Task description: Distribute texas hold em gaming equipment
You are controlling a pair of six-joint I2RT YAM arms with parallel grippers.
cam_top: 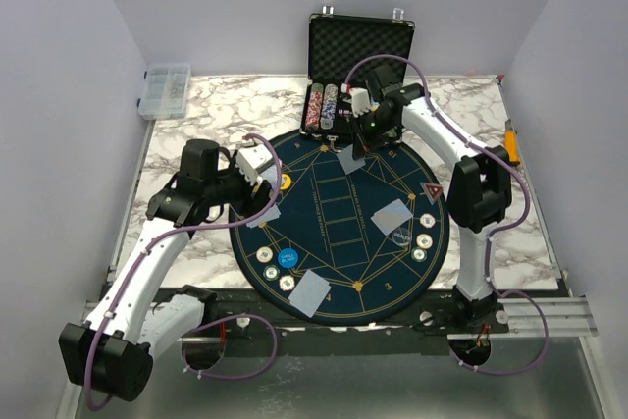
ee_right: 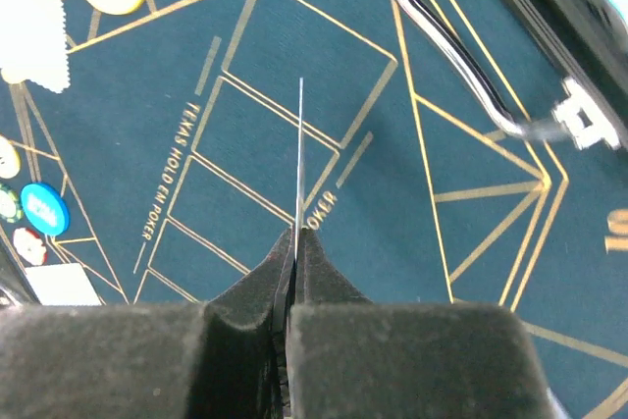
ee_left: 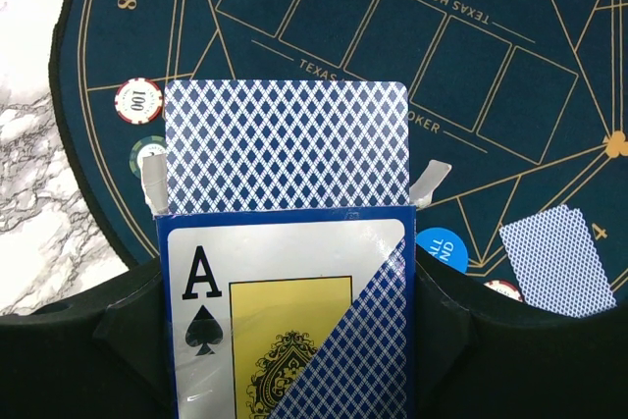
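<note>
Cards and chips are lying across the near half of the mat. A near card is sitting face down at the closest seat with a blue chip just beyond it. To the right, a second card is resting beside the clear dealer button. Further in, over the mat's left edge, the left tool is clamping the card box by its two long sides. A protruding card is sticking up out of the box's open mouth. That card is probably thin, light, slick and easily bent, so it is best taken by its free top edge and drawn straight out along the box. A sideways pull is likely to curl it or drag its neighbours along. Farther still, near the mat's far rim, the right tool is pinching a held card edge-on, with the jaws nearly touching and only its lower edge between them. With so little of it gripped, the card is likely to flutter or pivot, so it is wanting a low, flat release. Beyond it, at the far edge of the bench, the open case is standing with its rows of chips.
</note>
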